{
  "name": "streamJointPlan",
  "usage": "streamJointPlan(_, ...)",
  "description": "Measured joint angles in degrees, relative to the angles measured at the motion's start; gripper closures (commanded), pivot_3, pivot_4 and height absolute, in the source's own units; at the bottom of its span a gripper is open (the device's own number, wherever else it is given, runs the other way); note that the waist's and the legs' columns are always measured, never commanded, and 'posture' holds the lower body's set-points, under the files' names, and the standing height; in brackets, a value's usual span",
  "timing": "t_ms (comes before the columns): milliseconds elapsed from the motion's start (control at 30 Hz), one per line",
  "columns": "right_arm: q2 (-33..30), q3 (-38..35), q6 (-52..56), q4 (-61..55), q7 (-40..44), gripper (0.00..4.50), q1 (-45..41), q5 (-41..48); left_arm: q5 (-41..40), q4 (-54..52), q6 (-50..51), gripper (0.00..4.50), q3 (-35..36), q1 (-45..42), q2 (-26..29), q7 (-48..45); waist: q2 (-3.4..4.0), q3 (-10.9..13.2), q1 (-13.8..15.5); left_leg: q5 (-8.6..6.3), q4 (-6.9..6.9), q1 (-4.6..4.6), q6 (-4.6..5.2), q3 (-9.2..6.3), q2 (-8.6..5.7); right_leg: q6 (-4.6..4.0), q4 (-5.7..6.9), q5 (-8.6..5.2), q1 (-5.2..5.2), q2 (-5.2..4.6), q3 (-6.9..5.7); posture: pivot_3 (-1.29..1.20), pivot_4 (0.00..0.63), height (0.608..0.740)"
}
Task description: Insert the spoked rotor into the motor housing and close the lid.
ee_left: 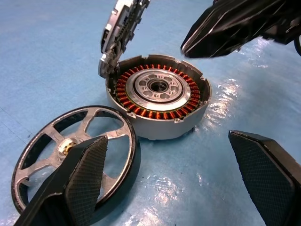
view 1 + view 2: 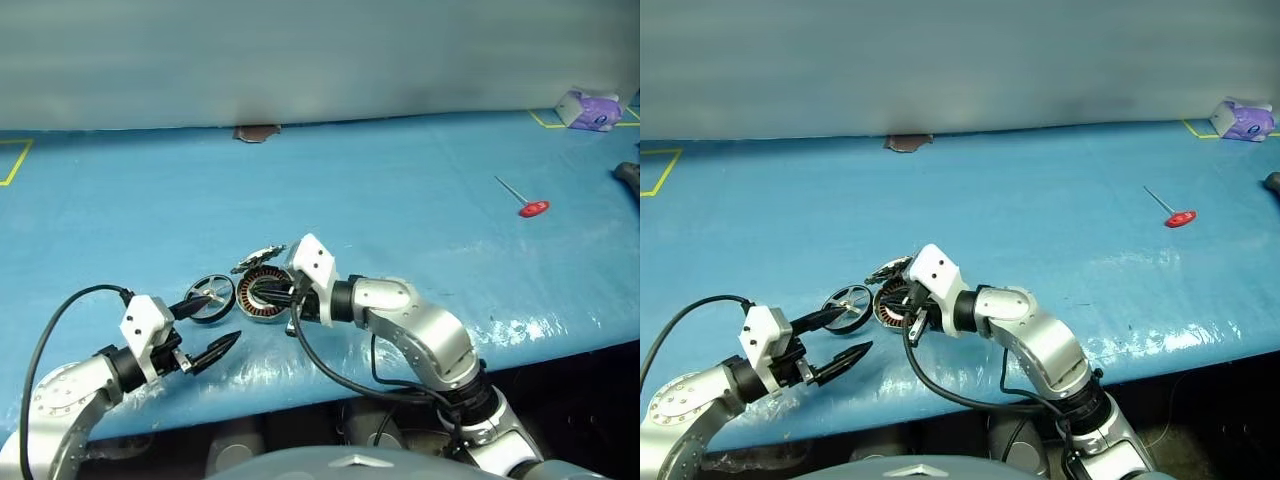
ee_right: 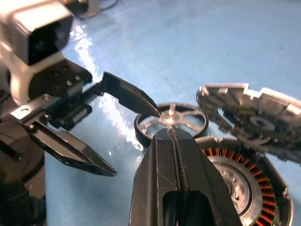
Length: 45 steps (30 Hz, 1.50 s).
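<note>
Lid (image 1: 120, 28) propped up (housing (image 1: 157, 96) exposed for loading); open left hand (image 2: 207, 327) has one finger over rotor (image 2: 210, 297); right hand (image 3: 171, 141) closed, empty.

Blue-covered table (image 2: 400, 180), yellow tape corners, plain grey wall (image 2: 320, 60) behind.

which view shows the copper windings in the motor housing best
The left wrist view: the motor housing sits open and unblocked, its whole ring of windings visible. In the right wrist view the shut right gripper covers much of it. In the head views it is small and partly behind the right gripper.
</note>
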Motion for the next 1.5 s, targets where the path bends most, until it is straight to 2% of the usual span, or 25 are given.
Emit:
streamJointPlan(133,-1.9,-1.3,1.2,-2.9,-0.2,4.47,0.7,2.5,-2.5,-1.1,1.4,0.0,2.4,-0.7,0.7,-0.1,-0.01,0.0,0.0,0.0,-0.01,0.0,0.0,0.0,0.0,0.0,0.0,0.0,-0.01,0.01,0.0,0.0,0.15,0.74)
streamJointPlan(267,-5.2,-1.0,1.3,-4.5,-1.2,4.47,2.7,3.0,-3.3,-0.9,5.9,0.0,5.9,-1.1,7.4,-1.6,0.03,0.0,-0.1,0.0,-0.03,0.01,0.0,-0.01,0.01,-0.02,0.0,-0.01,-0.03,0.02,-0.01,0.0,0.15,0.74)
streamJointPlan(433,-7.8,1.3,0.1,-4.5,-1.8,4.47,4.5,2.0,-5.4,4.8,12.1,0.0,8.1,-6.9,11.5,-3.1,0.01,0.0,-0.1,0.0,0.0,0.0,0.0,0.0,0.01,-0.02,-0.01,-0.01,-0.02,0.01,-0.02,0.0,0.15,0.74)
streamJointPlan(533,-8.1,2.1,-1.1,-4.3,-2.4,4.47,5.2,1.6,-5.5,8.4,13.4,0.0,6.4,-10.9,13.6,-5.7,0.01,0.0,-0.2,0.0,-0.04,-0.01,0.0,0.0,0.0,-0.02,-0.02,-0.01,-0.05,0.03,-0.02,0.0,0.15,0.74)
streamJointPlan(733,-8.3,3.4,-2.6,-4.2,-3.8,4.5,6.1,0.5,-4.3,15.1,14.4,1.93,1.8,-19.5,17.5,-11.6,0.0,0.0,-0.2,0.0,-0.06,-0.05,0.0,0.02,0.0,-0.02,-0.05,-0.01,-0.05,0.01,-0.01,0.0,0.15,0.74)
streamJointPlan(1033,-8.2,3.3,-3.5,-4.2,-5.3,4.5,7.6,0.4,-1.1,23.6,14.6,1.93,-5.5,-29.7,22.2,-20.9,0.0,0.1,0.2,0.0,-0.06,-0.1,0.0,-0.01,0.0,-0.03,-0.05,-0.02,-0.09,0.03,-0.02,0.0,0.15,0.74)
streamJointPlan(1200,-8.2,3.3,-3.7,-4.1,-6.0,4.5,7.8,0.3,0.4,26.9,15.1,1.93,-10.7,-35.1,22.3,-25.3,-0.01,0.0,0.3,0.0,-0.07,-0.12,0.0,-0.02,0.0,-0.03,-0.04,-0.01,-0.09,0.07,-0.03,0.0,0.15,0.74)
streamJointPlan(1500,-7.8,3.3,-3.8,-4.0,-6.6,4.5,7.9,0.0,4.2,30.7,15.6,1.93,-16.4,-38.1,22.2,-28.4,-0.01,0.0,0.3,0.0,-0.03,-0.17,0.0,-0.03,0.0,-0.02,-0.03,-0.01,-0.1,0.07,-0.02,0.0,0.15,0.74)
